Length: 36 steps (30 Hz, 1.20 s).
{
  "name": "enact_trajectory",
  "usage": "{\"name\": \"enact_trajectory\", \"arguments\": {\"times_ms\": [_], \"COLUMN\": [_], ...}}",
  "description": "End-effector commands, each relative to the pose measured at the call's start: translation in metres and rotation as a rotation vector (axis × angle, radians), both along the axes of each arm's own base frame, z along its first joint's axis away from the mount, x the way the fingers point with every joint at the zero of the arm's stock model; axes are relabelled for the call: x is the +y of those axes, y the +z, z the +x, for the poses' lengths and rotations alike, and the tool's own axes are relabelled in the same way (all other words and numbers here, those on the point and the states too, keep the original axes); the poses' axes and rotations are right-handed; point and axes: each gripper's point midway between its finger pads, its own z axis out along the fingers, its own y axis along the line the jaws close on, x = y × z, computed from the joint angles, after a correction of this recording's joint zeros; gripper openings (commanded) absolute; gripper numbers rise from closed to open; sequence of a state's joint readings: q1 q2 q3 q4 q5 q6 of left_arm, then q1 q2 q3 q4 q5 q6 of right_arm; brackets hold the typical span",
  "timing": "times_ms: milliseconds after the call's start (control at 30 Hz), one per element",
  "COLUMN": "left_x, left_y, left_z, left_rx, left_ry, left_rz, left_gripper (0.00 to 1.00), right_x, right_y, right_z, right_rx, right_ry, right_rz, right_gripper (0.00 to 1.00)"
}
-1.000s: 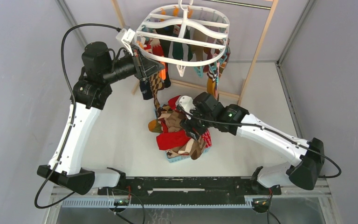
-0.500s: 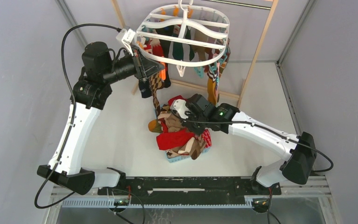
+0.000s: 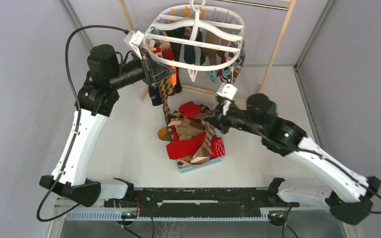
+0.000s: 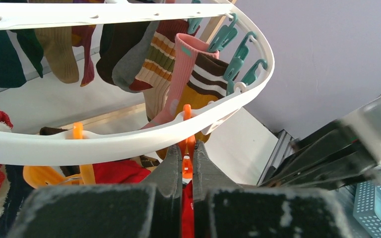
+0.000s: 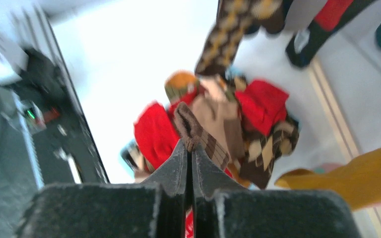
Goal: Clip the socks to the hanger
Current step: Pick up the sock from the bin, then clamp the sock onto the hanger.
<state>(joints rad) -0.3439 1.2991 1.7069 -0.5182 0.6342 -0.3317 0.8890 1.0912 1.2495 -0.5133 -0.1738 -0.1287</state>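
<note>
The white oval hanger (image 3: 208, 68) hangs at the back with several socks (image 4: 156, 54) pinned to it. My left gripper (image 3: 170, 75) is up at its near-left rim (image 4: 129, 141), shut on an orange clothespin (image 4: 187, 115) that dangles below the ring. The remaining socks (image 3: 186, 146) are heaped in a small light-blue basket (image 3: 198, 166). My right gripper (image 3: 210, 120) hovers over the right of that heap, shut on the end of a brown-and-cream striped sock (image 5: 201, 136). That sock (image 3: 207, 144) trails down to the pile.
The pale wooden rack frame (image 3: 276, 52) slants up behind the hanger, its foot bar (image 3: 203, 91) lying on the table. Teal clothespins (image 4: 235, 64) line the hanger's right side. A mustard sock (image 5: 357, 173) hangs close to the right wrist.
My right gripper shut on the striped sock's end in the pile, then rose, dragging the sock up. The left arm stayed at the clothespin.
</note>
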Motion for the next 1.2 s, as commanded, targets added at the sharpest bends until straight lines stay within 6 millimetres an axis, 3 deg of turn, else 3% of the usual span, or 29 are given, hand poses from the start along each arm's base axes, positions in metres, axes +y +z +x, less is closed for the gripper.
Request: {"name": "enact_trajectory", "arguments": {"times_ms": [0, 200, 367, 633, 933, 1167], "left_x": [0.0, -0.004, -0.009, -0.018, -0.022, -0.023], "left_y": [0.016, 0.02, 0.023, 0.019, 0.023, 0.019], "left_z": [-0.026, -0.032, -0.036, -0.04, -0.049, -0.047], "left_rx": [-0.038, -0.02, 0.002, 0.077, 0.078, 0.084], "left_ry": [-0.061, -0.096, -0.127, -0.197, -0.259, -0.27], "left_rz": [-0.024, -0.062, -0.103, -0.157, -0.174, -0.172], "left_gripper": [0.0, 0.0, 0.0, 0.0, 0.0, 0.0], "right_x": [0.007, 0.011, 0.029, 0.04, 0.04, 0.042], "right_y": [0.063, 0.095, 0.096, 0.113, 0.112, 0.119], "right_z": [-0.016, -0.038, -0.042, -0.029, 0.004, 0.011], "right_rx": [-0.047, 0.005, 0.103, 0.176, 0.259, 0.28], "right_ry": [0.058, 0.225, 0.341, 0.425, 0.441, 0.497], "right_rz": [0.327, 0.61, 0.747, 0.948, 1.055, 1.094], "right_gripper": [0.0, 0.0, 0.0, 0.0, 0.0, 0.0]}}
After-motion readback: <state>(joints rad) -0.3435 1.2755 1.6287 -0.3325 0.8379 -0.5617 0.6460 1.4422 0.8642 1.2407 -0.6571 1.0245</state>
